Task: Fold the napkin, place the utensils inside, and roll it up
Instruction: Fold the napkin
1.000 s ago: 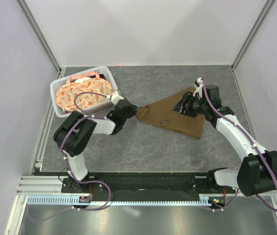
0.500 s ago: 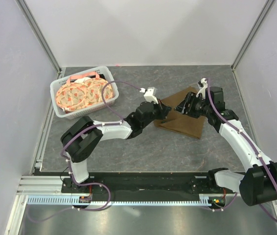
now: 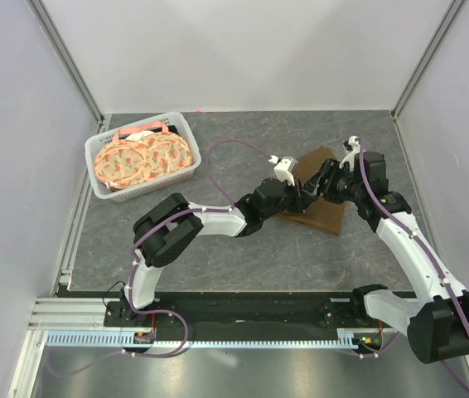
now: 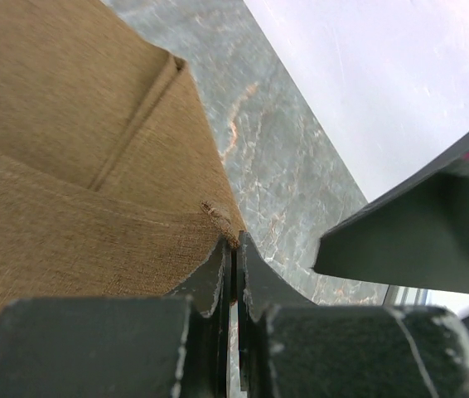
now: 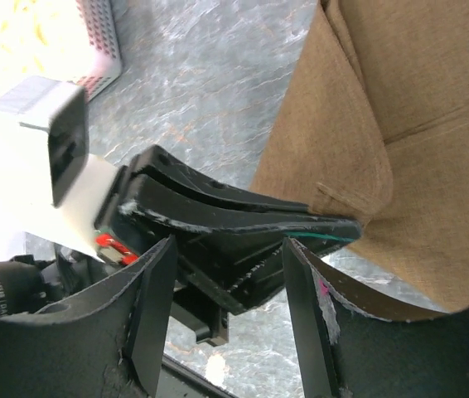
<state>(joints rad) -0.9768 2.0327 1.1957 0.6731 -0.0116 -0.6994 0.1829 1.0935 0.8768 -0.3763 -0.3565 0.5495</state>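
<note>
Folding: we log left pincer (image 4: 233, 250) clamped on napkin (image 4: 69, 166) corner, right pincer (image 5: 226, 249) apart beside napkin; next, lay corner flat.

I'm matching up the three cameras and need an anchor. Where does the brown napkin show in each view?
Top external: the napkin lies right of centre, partly hidden by the left gripper.
Left wrist: it fills the left side, with its corner pinched at the bottom centre.
Right wrist: it is at the upper right, with one edge folded over.
Shared landmark: the left gripper shut on the napkin's corner.
</note>
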